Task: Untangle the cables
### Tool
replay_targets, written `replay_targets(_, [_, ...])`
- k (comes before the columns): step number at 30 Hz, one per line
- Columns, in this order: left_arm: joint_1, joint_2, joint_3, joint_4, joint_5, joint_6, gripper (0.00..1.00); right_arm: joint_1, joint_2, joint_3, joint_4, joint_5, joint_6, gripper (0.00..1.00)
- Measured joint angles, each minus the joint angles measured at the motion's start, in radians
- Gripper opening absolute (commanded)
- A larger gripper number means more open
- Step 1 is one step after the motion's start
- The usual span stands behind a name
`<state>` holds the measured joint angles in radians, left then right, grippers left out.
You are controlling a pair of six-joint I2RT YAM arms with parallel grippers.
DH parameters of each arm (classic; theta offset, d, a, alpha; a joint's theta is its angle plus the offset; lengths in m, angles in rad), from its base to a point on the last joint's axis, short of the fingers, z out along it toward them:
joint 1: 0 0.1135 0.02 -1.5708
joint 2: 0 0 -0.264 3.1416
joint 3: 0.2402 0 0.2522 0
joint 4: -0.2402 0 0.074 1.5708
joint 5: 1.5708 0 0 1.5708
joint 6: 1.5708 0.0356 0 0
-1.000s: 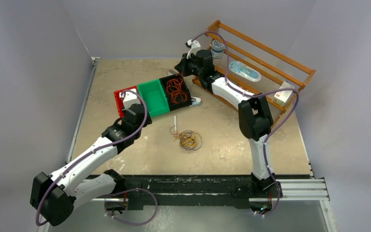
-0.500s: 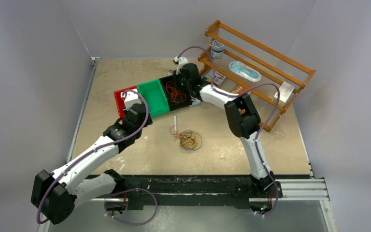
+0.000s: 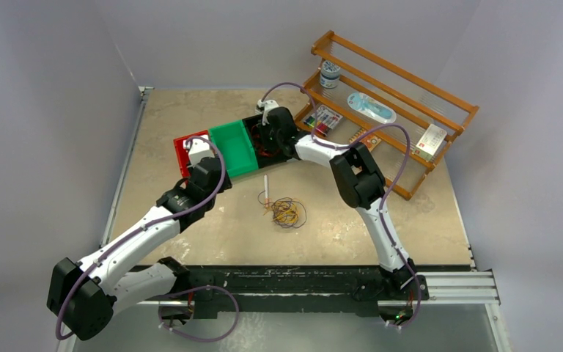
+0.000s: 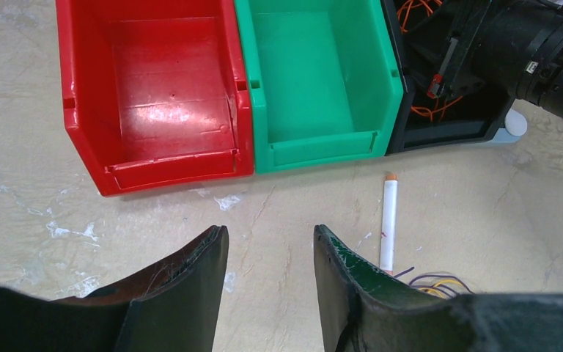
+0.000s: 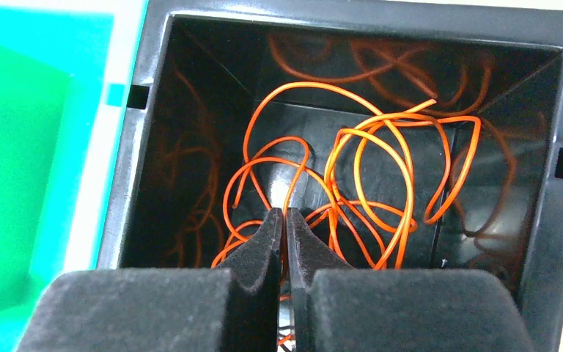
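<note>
A tangled bundle of thin cables (image 3: 287, 213), yellow-orange and dark, lies on the table; its edge shows in the left wrist view (image 4: 440, 282). Loose orange cable loops (image 5: 381, 169) lie inside the black bin (image 5: 337, 29). My right gripper (image 5: 286, 211) reaches into that bin with its jaws pressed together, and an orange strand runs out from between the tips. It also shows in the top view (image 3: 270, 136). My left gripper (image 4: 271, 231) is open and empty, over bare table in front of the red bin (image 4: 154, 95) and the green bin (image 4: 315, 73).
A white stick with an orange tip (image 4: 388, 220) lies between the bins and the bundle. A wooden rack (image 3: 396, 88) with a jar, a blue pack and small boxes stands at the back right. The red and green bins hold nothing.
My right arm has brought its gripper down into the black bin. The left arm and the bundle on the table have not moved.
</note>
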<state>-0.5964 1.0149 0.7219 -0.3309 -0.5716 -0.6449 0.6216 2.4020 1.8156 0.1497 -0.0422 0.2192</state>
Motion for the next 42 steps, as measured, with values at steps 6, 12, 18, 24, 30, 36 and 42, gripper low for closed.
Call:
replay_targets(6, [0.000, 0.000, 0.000, 0.000, 0.002, 0.000, 0.52, 0.000, -0.001, 0.000, 0.002, 0.005, -0.002, 0.24])
replay_targets(12, [0.000, 0.000, 0.000, 0.000, 0.003, 0.000, 0.54, 0.000, -0.050, -0.018, 0.005, 0.006, -0.004, 0.35])
replay_targets(18, [0.000, 0.000, 0.000, 0.000, 0.011, 0.000, 0.55, 0.000, -0.178, -0.039, 0.018, 0.003, -0.005, 0.43])
replay_targets(24, [0.000, 0.002, 0.000, 0.008, 0.048, 0.002, 0.55, 0.000, -0.319, -0.096, 0.051, 0.015, -0.011, 0.47])
replay_targets(30, [0.000, 0.049, 0.000, 0.043, 0.133, 0.020, 0.55, -0.003, -0.489, -0.303, 0.094, 0.045, -0.003, 0.50])
replay_targets(36, [0.000, 0.110, 0.000, 0.101, 0.256, 0.040, 0.54, -0.033, -0.702, -0.535, 0.091, 0.050, 0.029, 0.52])
replay_targets(42, [-0.038, 0.196, 0.000, 0.161, 0.314, 0.062, 0.54, -0.069, -0.927, -0.742, 0.048, 0.029, 0.097, 0.54])
